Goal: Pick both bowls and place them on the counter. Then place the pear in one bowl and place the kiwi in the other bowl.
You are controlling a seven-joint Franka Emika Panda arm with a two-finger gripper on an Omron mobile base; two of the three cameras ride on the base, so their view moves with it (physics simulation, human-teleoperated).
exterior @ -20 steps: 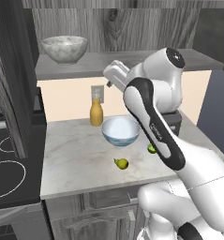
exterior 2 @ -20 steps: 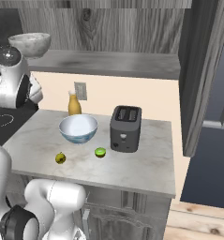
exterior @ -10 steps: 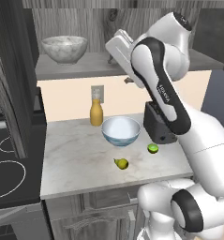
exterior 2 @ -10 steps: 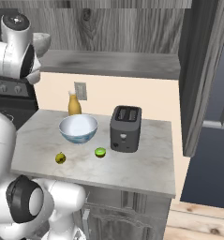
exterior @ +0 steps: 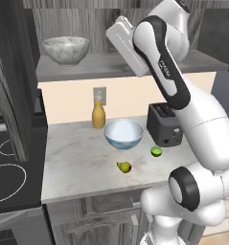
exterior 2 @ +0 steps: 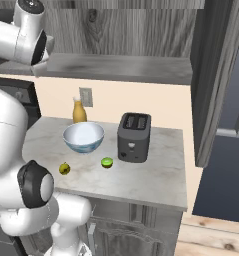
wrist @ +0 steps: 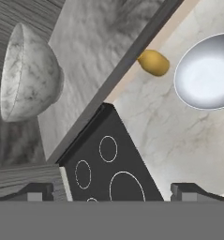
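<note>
The grey-white marbled bowl [exterior: 65, 49] stands on the dark upper shelf [exterior: 101, 64]; in the hand view this bowl [wrist: 29, 72] lies at the upper left. The blue-patterned bowl [exterior: 123, 134] [exterior 2: 83, 137] [wrist: 207, 70] rests upright on the counter [exterior: 77, 158]. In front of it lie the pear [exterior: 124, 166] [exterior 2: 64, 168] and the kiwi [exterior: 156, 151] [exterior 2: 107, 162]. My gripper [wrist: 112, 193] is open and holds nothing, its fingertips [wrist: 38, 191] wide apart. The hand [exterior: 128, 45] hangs at shelf height, to the right of the marbled bowl and apart from it.
A dark toaster [exterior: 165, 125] [exterior 2: 134, 136] stands right of the blue bowl, and an orange bottle [exterior: 98, 115] [wrist: 153, 62] stands at the wall behind it. A black stove [exterior: 5, 172] [wrist: 104, 164] adjoins the counter's left end. A dark tall cabinet [exterior 2: 216, 75] bounds the right.
The arm has swung up from above the counter to shelf height, carrying the hand toward the marbled bowl. Bowls and fruit have not moved.
</note>
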